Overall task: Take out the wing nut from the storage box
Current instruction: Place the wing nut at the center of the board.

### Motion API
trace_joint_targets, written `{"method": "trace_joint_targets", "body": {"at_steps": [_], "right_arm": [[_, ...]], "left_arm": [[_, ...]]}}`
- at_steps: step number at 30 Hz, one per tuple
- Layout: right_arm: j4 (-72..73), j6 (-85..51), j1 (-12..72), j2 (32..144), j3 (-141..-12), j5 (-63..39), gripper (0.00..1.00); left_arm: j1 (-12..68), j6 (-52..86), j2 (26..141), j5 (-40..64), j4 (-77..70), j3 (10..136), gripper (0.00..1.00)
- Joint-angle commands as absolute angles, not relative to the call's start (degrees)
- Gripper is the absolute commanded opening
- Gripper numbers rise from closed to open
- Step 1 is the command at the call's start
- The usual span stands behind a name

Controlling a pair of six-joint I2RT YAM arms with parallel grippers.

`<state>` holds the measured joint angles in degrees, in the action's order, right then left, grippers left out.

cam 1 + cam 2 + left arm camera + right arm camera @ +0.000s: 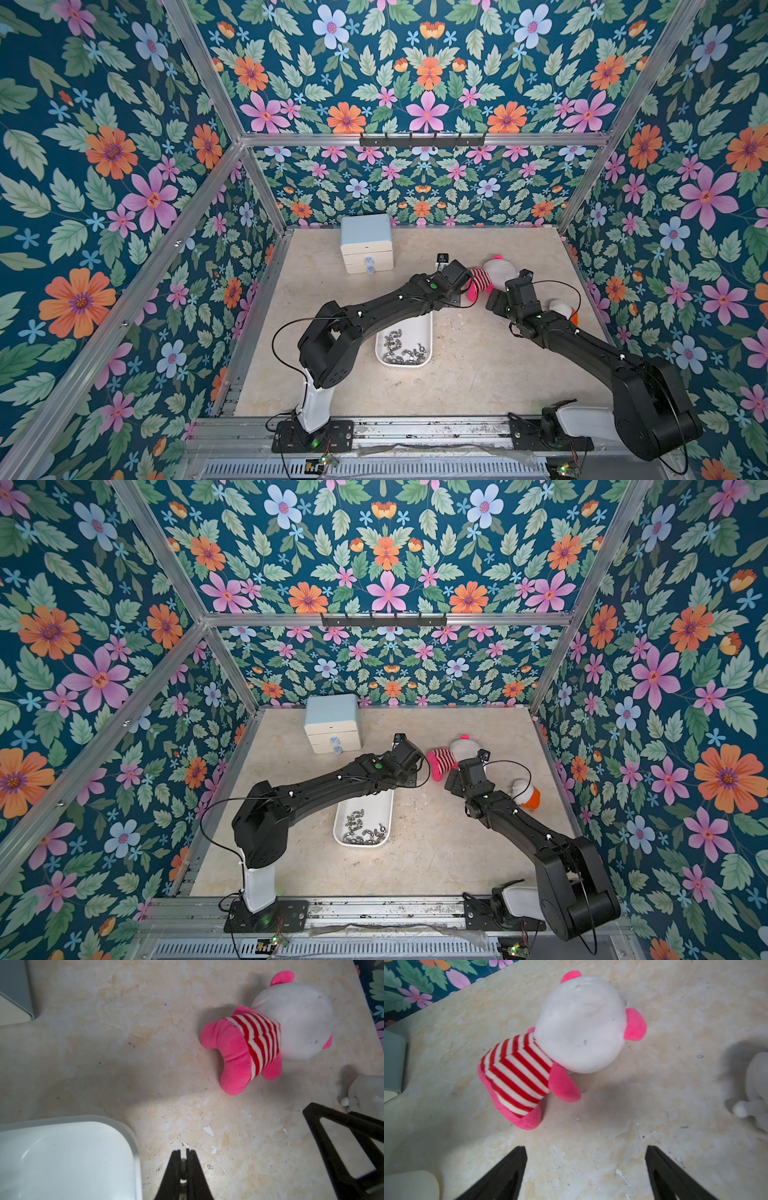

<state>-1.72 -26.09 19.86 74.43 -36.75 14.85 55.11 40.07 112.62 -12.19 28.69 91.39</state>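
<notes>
Now, left pincer (184,1150): clamped on apparent wing nut (183,1162), just beside storage box (62,1157).
Right pincer (585,1147): spread wide, empty.
Release: low over worktop (239,1157) beside box.

Arms extended, left gripper (183,1152) closed, right gripper (586,1150) spread wide

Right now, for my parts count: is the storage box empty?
Not empty: wing nuts lie heaped at the near end of the storage box in both top views.
</notes>
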Motion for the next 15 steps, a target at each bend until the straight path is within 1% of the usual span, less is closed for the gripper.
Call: {"method": "trace_joint_targets", "body": {"at_steps": [1,9,15], "right_arm": [[-2.0,-27.3,18.7,73.3,-36.1,16.0,0.95],[-0.5,-26.7,18.5,75.5,-36.4,13.6,0.95],[-0.1,-26.2,18.5,76.4,-36.6,13.3,0.95]], "left_arm": [[55.7,39.6,115.4,-10.6,28.6,92.8,0.0],[56.0,40.5,122.8,-9.8,27.3,93.7,0.0],[56.0,41.4,124.6,-9.8,27.2,94.0,0.0]]}}
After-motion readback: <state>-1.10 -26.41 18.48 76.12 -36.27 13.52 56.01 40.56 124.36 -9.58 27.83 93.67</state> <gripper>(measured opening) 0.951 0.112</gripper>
